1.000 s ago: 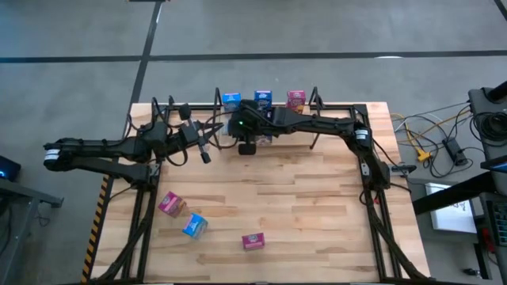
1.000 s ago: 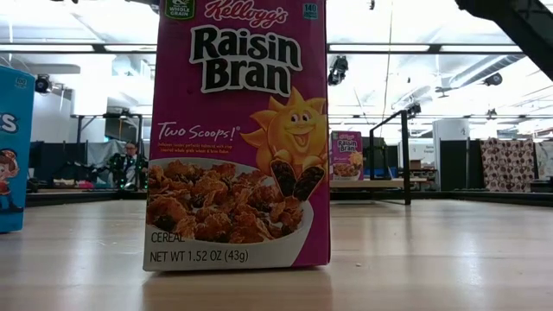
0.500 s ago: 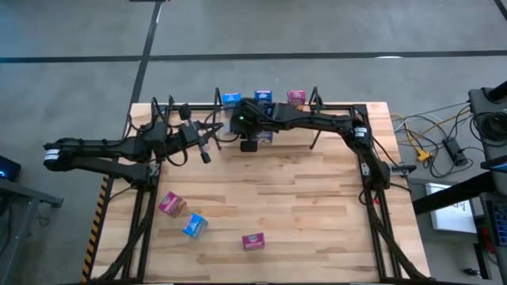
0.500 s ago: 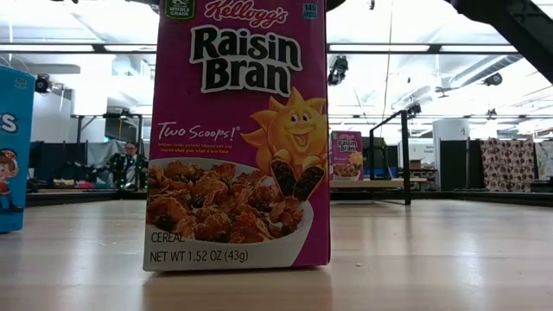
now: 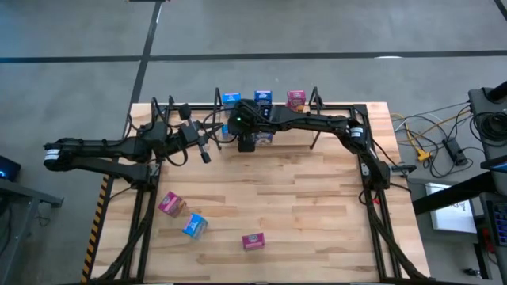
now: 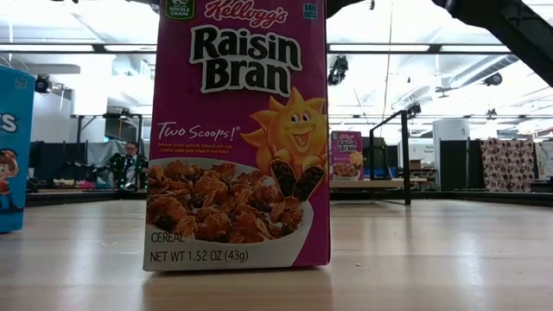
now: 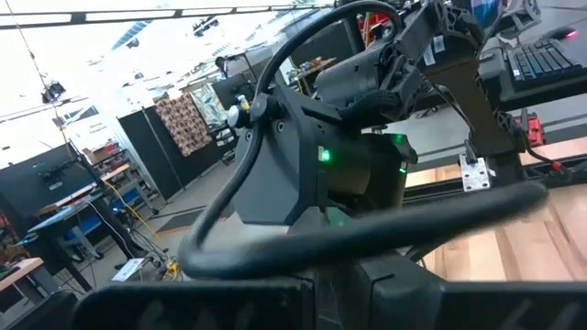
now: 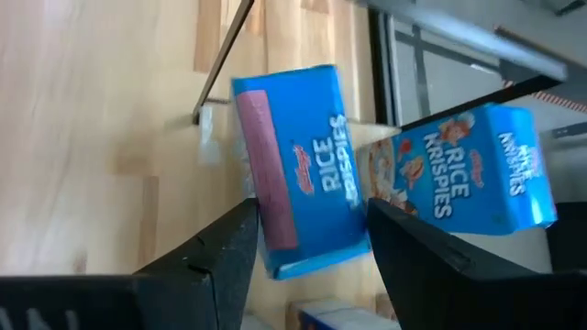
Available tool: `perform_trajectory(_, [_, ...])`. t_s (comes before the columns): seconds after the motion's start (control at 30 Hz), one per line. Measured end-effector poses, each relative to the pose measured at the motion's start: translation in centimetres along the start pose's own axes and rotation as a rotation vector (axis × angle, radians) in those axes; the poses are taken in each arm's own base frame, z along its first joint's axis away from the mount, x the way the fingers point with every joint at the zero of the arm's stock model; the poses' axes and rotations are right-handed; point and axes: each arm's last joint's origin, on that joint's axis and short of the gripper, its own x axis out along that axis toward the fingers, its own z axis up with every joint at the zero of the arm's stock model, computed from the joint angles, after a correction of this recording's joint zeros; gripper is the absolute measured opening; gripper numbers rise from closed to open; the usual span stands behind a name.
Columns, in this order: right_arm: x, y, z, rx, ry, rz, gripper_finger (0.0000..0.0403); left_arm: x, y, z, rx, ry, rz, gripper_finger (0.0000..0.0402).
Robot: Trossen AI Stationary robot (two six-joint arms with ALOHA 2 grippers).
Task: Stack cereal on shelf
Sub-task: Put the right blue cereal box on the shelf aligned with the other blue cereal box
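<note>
The right gripper (image 8: 307, 240) has its fingers apart around a small blue cardboard cereal box (image 8: 298, 183). The box could tip off the black-framed wooden shelf (image 5: 314, 98) if bumped. The left gripper (image 5: 204, 155) waits nearby, pressed together.

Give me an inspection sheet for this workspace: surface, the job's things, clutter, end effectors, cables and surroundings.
Surface: wooden table, black tube frame along its edges.
Job's things: shelf at the far edge, blue and pink cereal boxes on top; three loose boxes near the front: pink box, blue box, pink Raisin Bran box.
Clutter: nothing seen.
End effectors: right end effector at the shelf, fingers either side of a Rice Krispies box; left end effector shut, empty, left of the shelf.
Cables: loose leads right of the table.
Surroundings: concrete floor; person seated far back.
</note>
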Motion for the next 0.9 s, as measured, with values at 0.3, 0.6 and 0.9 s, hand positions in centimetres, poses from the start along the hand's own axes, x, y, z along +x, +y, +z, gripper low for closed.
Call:
perform_trajectory(0.3, [-0.1,-0.2,0.2,-0.019,-0.024,-0.014,0.0196,0.0,0.0,0.0,0.0,0.0,0.0,0.0])
perform_trajectory(0.6, [-4.0,-1.3,0.6,-0.012,-0.054,-0.028,0.0196,0.0,0.0,-0.1,0.0,0.005,-0.003,0.0])
perform_trajectory(0.9, [-11.4,-1.7,-0.5,0.08,-0.115,0.112,0.0182,0.0,-0.1,-0.3,-0.018,0.028,-0.013,0.0])
